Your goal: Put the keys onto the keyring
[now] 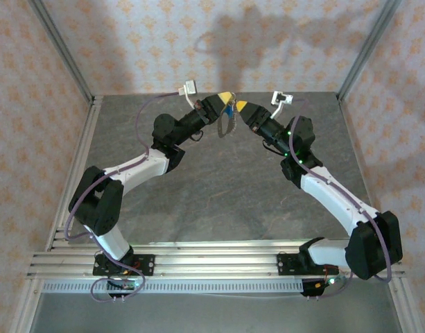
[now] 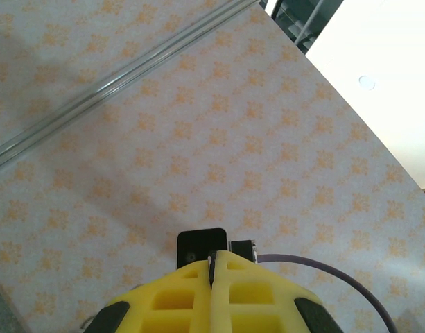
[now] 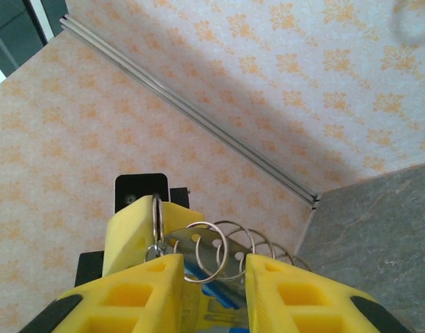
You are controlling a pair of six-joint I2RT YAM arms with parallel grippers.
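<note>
Grey on the table (image 1: 219, 201), past the rail (image 1: 219, 258) at the near edge. Higher and further back, both arms lifted, tips brought together in mid-air above the far side of the table: left gripper (image 1: 225, 97) facing right gripper (image 1: 241, 105), nearly touching.

Left fingers (image 2: 240, 277) pressed flat together, no gap. Apparently pinched on the top of the keyring (image 1: 223, 127), with its tan loop dangling just below the tips.

Right fingers (image 3: 267, 267) apart, with the key (image 3: 220, 309) just beyond the tips: blue head low in the gap, pale metal and several wire loops of the keyring crossing in front. No clamp on the key yet. From above, just a blue speck between the two tips.

Progress, as a judgement: midway. Done: both parts off the table, at the left gripper, and brought together. Left: getting a loop through the key's hole, then letting go with the key hanging from the keyring. Cannot tell yet whether threaded or merely overlapping.

Behind everything, patterned wall (image 1: 267, 41).
</note>
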